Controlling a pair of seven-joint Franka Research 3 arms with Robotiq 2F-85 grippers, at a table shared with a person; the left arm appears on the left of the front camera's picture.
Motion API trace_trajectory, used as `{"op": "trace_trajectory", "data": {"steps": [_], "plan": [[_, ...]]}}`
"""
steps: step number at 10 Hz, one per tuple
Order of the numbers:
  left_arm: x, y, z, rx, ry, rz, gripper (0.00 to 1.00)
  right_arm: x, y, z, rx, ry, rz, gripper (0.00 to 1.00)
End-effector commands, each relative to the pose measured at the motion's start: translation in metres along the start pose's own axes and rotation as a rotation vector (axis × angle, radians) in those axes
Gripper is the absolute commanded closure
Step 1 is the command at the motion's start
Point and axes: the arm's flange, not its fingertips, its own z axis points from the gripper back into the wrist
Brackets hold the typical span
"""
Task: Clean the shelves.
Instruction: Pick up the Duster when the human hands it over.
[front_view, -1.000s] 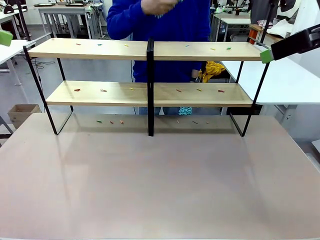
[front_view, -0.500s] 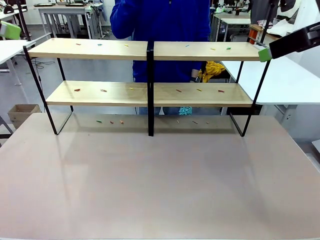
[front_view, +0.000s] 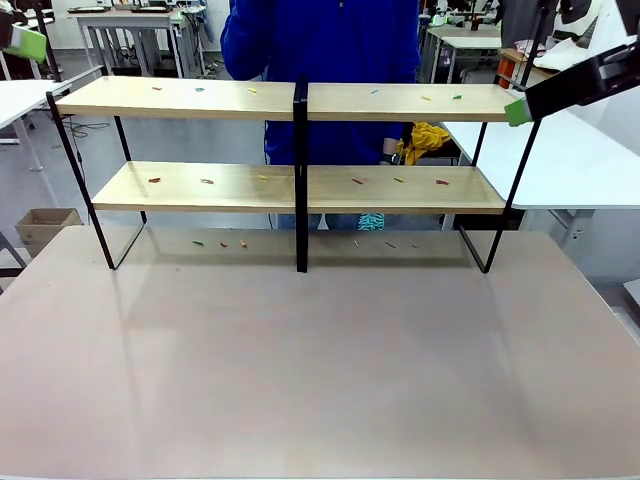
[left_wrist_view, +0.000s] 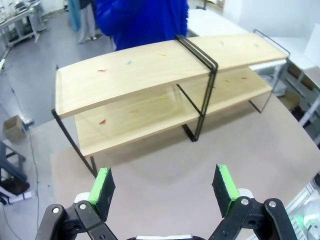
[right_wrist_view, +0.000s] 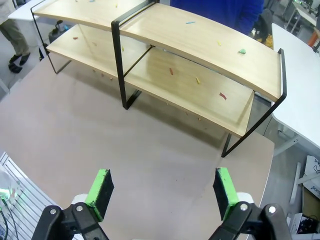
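Both left end effector (left_wrist_view: 163, 182) and right end effector (right_wrist_view: 162, 182) are being held wide open, empty | shelves (front_view: 200, 100) (scraps (front_view: 205, 181) strewn) are best being swept board by board.

You have two long light-wood shelves (front_view: 200, 98) in a thin black metal frame, upright, dotted with small coloured scraps.

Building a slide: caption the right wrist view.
Open right gripper above the table, facing shelves dotted with coloured scraps.
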Motion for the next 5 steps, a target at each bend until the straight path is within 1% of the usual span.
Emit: {"op": "trace_trajectory", "data": {"steps": [1, 4, 5], "plan": [[0.011, -0.014, -0.010, 0.076, -0.013, 0.063, 0.00, 0.008, -0.004, -0.006, 0.039, -0.014, 0.024, 0.00], [0.018, -0.024, -0.029, 0.096, 0.051, 0.056, 0.00, 0.011, -0.009, -0.015, 0.056, -0.009, 0.032, 0.00], [0.021, -0.032, -0.036, 0.100, 0.055, 0.038, 0.00, 0.012, -0.011, -0.019, 0.066, -0.005, 0.033, 0.00]]}}
